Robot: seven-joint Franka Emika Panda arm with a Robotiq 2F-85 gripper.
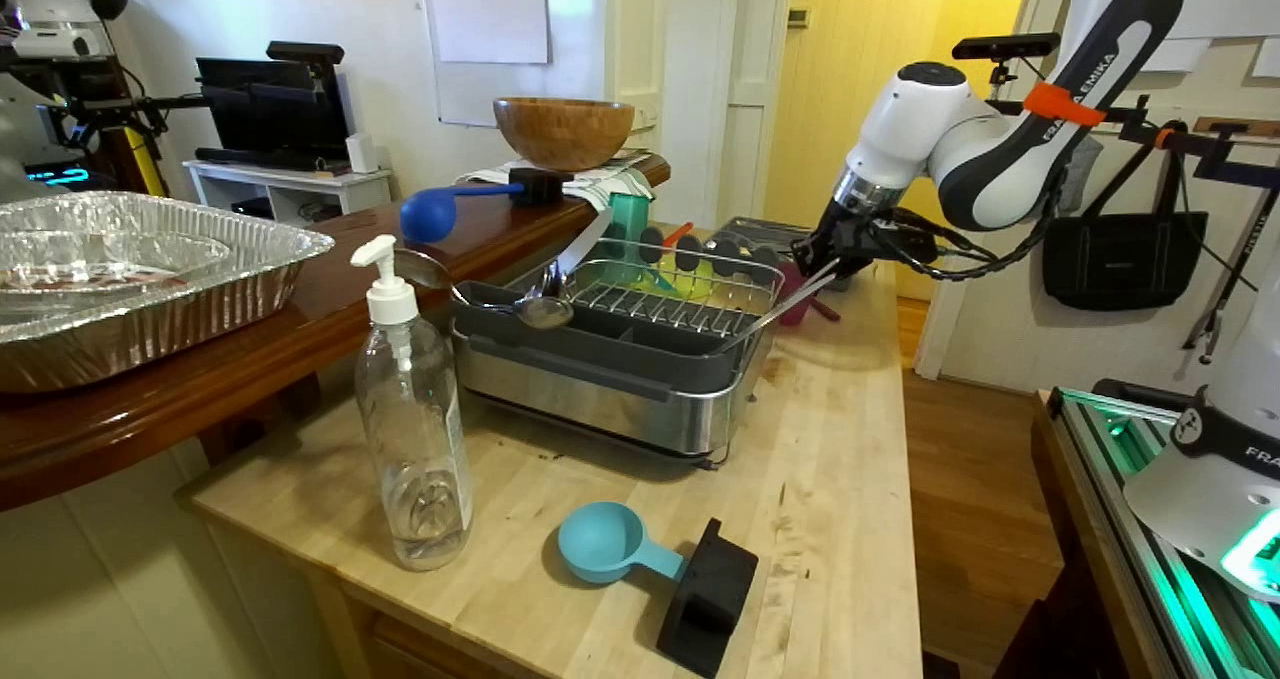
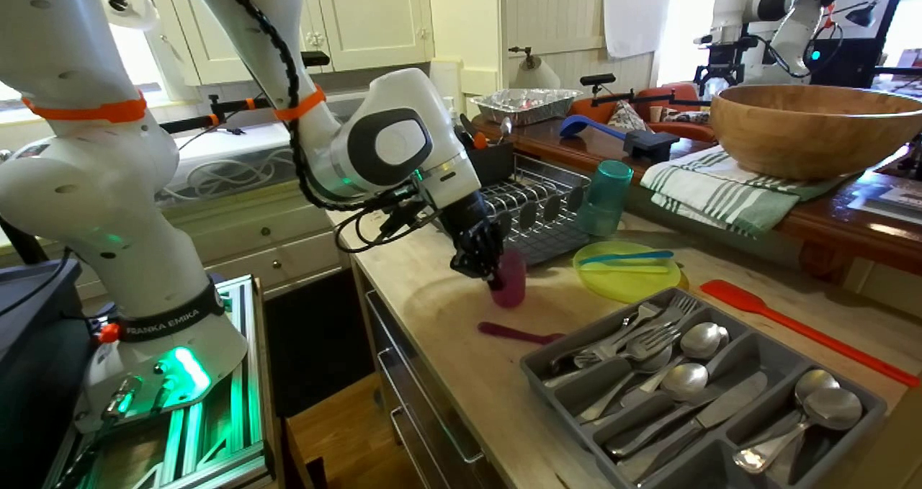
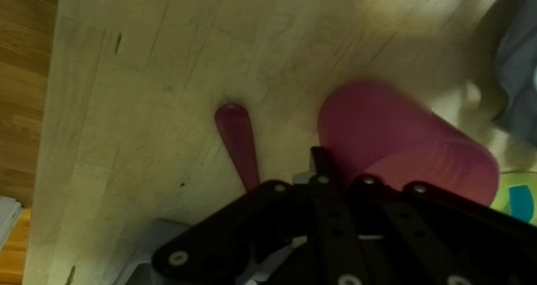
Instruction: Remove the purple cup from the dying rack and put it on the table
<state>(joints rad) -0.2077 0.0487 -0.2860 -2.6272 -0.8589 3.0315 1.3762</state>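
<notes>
The gripper (image 2: pixel 498 276) pinches the side of the purple cup (image 2: pixel 511 286) with its fingers. The cup is next to the drying rack (image 1: pixel 610 409), near the edge of the table (image 2: pixel 443 309) by the robot arm (image 2: pixel 396 136). A purple handle (image 2: pixel 515 332) lies closer to that edge.

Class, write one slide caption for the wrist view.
Robot hand gripping the purple cup, a purple utensil handle lying nearby on the wooden countertop.
</notes>
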